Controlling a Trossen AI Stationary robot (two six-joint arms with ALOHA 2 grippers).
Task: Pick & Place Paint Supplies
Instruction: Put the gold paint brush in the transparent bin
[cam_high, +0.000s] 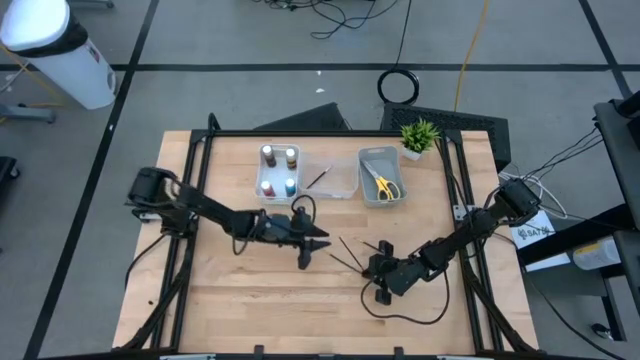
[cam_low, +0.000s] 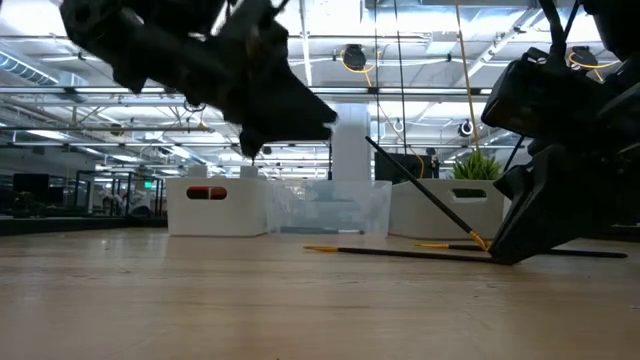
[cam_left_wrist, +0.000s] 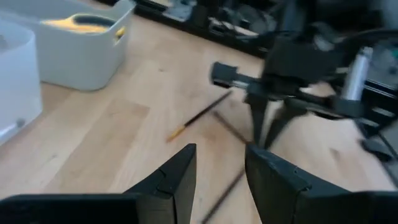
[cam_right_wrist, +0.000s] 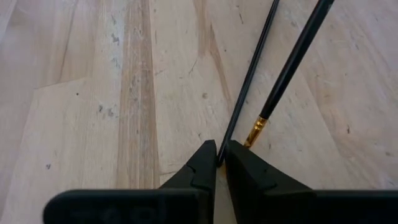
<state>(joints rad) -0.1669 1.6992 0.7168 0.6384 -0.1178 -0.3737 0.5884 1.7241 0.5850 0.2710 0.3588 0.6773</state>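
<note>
I have the right pincer (cam_right_wrist: 217, 163) down on the desk (cam_high: 250, 300) near its front, closed tight on a thin dark brush (cam_right_wrist: 249, 78), with a second brush (cam_right_wrist: 292, 59) lying just beside it. The left pincer (cam_left_wrist: 219, 177) hangs partly open and empty above the desk's middle. These brushes look light, stiff and slippery, so I judge a grip near the gold ferrule (cam_right_wrist: 254, 132) would roll less than one out on the bare handle.
</note>
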